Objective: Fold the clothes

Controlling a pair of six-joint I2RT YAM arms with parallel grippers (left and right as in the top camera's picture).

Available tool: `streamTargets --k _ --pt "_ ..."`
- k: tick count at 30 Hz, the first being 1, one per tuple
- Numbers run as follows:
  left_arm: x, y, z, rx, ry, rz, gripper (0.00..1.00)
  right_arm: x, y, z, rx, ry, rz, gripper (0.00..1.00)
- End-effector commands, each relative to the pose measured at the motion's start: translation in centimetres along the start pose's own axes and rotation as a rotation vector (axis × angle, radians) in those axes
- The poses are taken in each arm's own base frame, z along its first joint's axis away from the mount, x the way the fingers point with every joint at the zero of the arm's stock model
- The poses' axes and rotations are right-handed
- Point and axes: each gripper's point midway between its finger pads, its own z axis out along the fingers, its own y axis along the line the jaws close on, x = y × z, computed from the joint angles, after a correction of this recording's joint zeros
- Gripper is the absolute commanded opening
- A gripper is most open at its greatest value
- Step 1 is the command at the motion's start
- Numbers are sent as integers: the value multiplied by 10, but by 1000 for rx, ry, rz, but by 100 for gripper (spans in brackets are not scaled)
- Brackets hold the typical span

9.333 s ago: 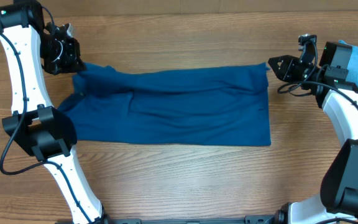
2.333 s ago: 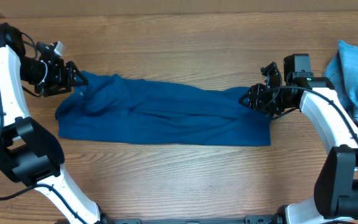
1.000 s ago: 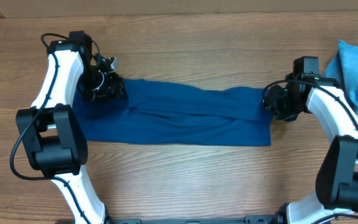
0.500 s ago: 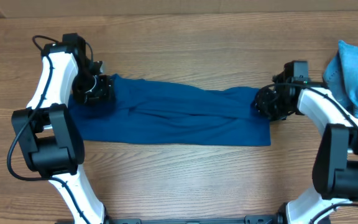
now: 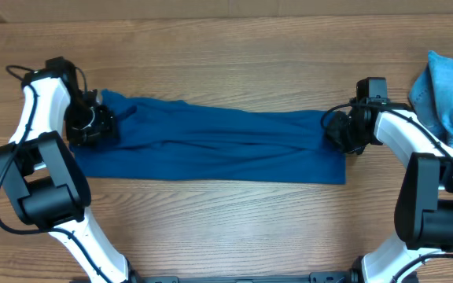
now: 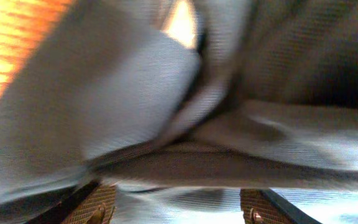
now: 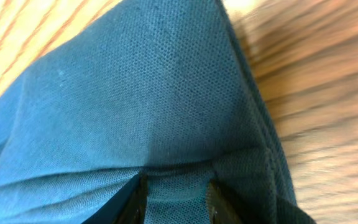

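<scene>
The counter (image 5: 226, 236) carried the blue shirt (image 5: 219, 145), spread as a long band across its middle. A light-blue garment (image 5: 451, 86) lay bunched at the right edge. Judged step: letting go of both shirt ends after a fold. The right tool (image 5: 340, 132) was at the right end, its jaws part open. The left tool (image 5: 93, 126) sat on the left end, its jaws apart. The next move probably calls for both tools lifted away from the shirt.

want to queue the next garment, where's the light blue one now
Overhead view: the light blue garment lies bunched at the right edge, beyond the right gripper.
</scene>
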Motion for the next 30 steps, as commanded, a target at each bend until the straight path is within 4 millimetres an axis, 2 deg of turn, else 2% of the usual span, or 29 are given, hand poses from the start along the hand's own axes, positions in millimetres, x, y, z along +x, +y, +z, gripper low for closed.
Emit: streamTargets --k 1,4,6,8,11,14,16,20,24,27,30 --pt "0 4 -1 4 -3 -31 68 -5 -86 16 343 -26 98 36" --pt "0 3 -1 10 -3 -29 67 -13 -86 10 321 -27 117 37" --pt "0 0 -1 31 -5 -29 67 -13 -72 10 243 4 55 39" --pt "-2 -3 -1 49 -11 -27 66 -11 -60 11 188 22 22 46" --pt "-3 -5 -1 56 -15 -27 66 -11 -50 9 167 23 3 48" --pt "-4 -9 -4 86 -19 -26 64 -15 -34 -5 146 -3 -51 48" --pt "-6 -21 -10 154 -30 11 61 -21 -23 -20 128 -39 -84 50" --pt "-20 -44 -42 268 -122 99 64 -35 8 -66 23 -139 -127 55" --pt "-35 -50 -86 266 -249 137 68 -38 35 -105 -109 -215 -155 66" --pt "-39 -57 -123 277 -349 164 73 -36 42 -118 -146 -234 -165 72" --pt "-37 -69 -141 324 -395 185 78 -27 48 -117 -190 -191 -169 73"
